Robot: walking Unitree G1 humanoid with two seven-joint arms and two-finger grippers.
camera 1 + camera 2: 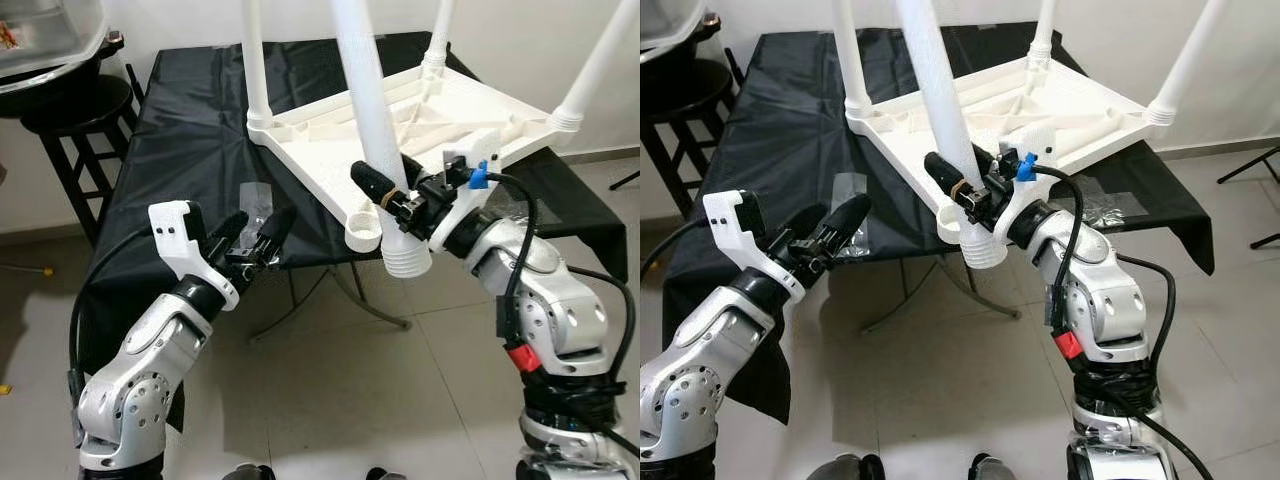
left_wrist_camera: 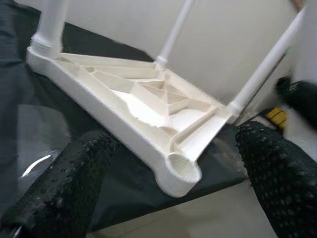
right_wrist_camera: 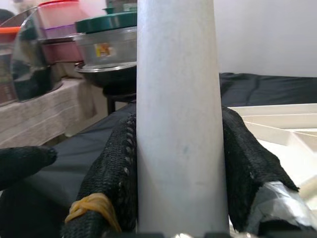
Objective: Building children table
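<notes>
Head stereo pair looks forward and down from above both arms, sharing the upturned white table (image 1: 420, 120) on the black cloth (image 1: 190, 130). Left wrist cam faces the table's empty corner socket (image 2: 181, 173) from near; right wrist cam sits tight against the loose leg (image 3: 178, 119).

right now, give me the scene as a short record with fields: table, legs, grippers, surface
table: white plastic children's tabletop, upside down, ribbed underside up, overhanging the front edge
legs fitted: three white tube legs stand in corner sockets
loose leg: fourth white plastic leg, threaded end beside the empty corner socket, not in it
right gripper: shut on the loose leg
left gripper: open, holding nothing, near the front edge
surface: black cloth-covered table
</notes>
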